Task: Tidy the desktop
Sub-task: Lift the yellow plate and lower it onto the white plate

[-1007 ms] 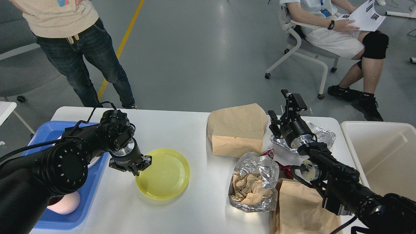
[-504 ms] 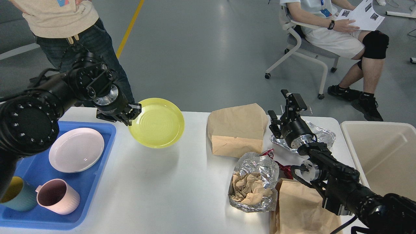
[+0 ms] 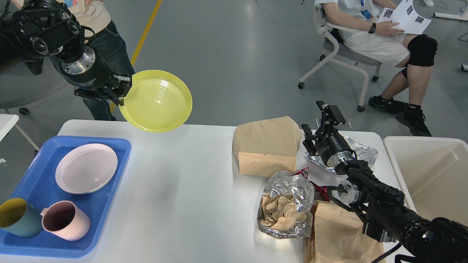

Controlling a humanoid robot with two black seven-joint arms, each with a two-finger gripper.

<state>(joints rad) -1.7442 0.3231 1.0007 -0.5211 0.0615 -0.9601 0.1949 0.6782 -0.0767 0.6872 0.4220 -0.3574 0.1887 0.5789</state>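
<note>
The white desktop (image 3: 182, 190) fills the lower half of the head view. My left gripper (image 3: 119, 89) is shut on the left rim of a yellow plate (image 3: 157, 101) and holds it tilted, high above the table's far left edge. My right gripper (image 3: 320, 120) is open and empty, raised over the far right of the table, between a brown paper bag (image 3: 267, 146) and a sheet of crumpled foil (image 3: 360, 153).
A blue tray (image 3: 109, 175) at the left holds a pink plate (image 3: 86, 168), a pink mug (image 3: 65, 220) and a teal mug (image 3: 18, 217). A foil bag of crumpled paper (image 3: 285, 204), a red wrapper (image 3: 320, 190) and a second paper bag (image 3: 340, 237) lie at front right. An off-white bin (image 3: 431, 175) stands right.
My left gripper has lifted the yellow plate off the table and carried it up and to the left. The right arm has not moved.
</note>
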